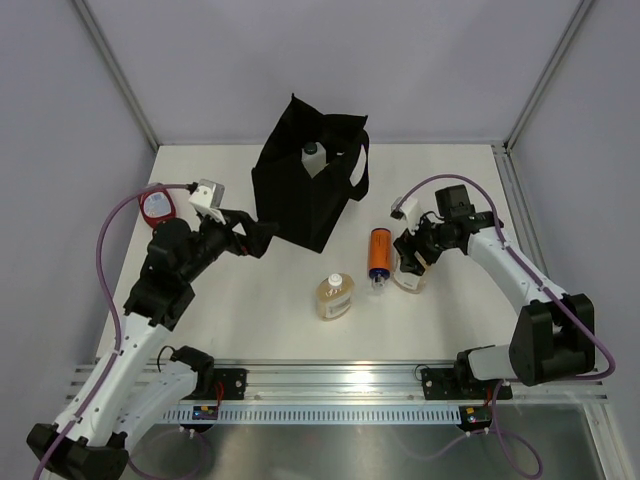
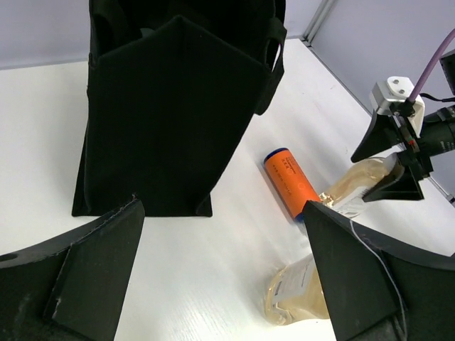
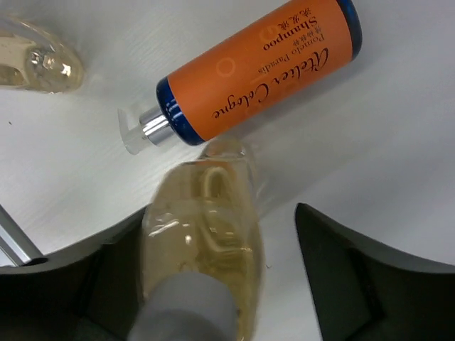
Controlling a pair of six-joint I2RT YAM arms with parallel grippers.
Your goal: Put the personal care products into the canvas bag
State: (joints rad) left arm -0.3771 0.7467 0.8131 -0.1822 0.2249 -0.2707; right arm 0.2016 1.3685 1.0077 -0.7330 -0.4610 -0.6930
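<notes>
The black canvas bag (image 1: 305, 185) stands upright at the table's middle back, with a dark-capped white bottle (image 1: 313, 158) showing in its mouth. An orange cylinder bottle (image 1: 379, 255) lies on the table to its right. One amber bottle (image 1: 335, 297) stands in front of the bag. My right gripper (image 1: 412, 262) is open and straddles another amber bottle (image 3: 202, 241); its left finger is close against the bottle and its right finger stands apart. My left gripper (image 1: 250, 238) is open and empty by the bag's left front corner (image 2: 170, 106). The round red container (image 1: 157, 204) sits at the far left.
The wrist view of the right arm shows the orange bottle (image 3: 259, 71) just beyond the straddled one, its pump pointing left. White table edges and grey walls bound the space. A metal rail (image 1: 330, 380) runs along the near edge.
</notes>
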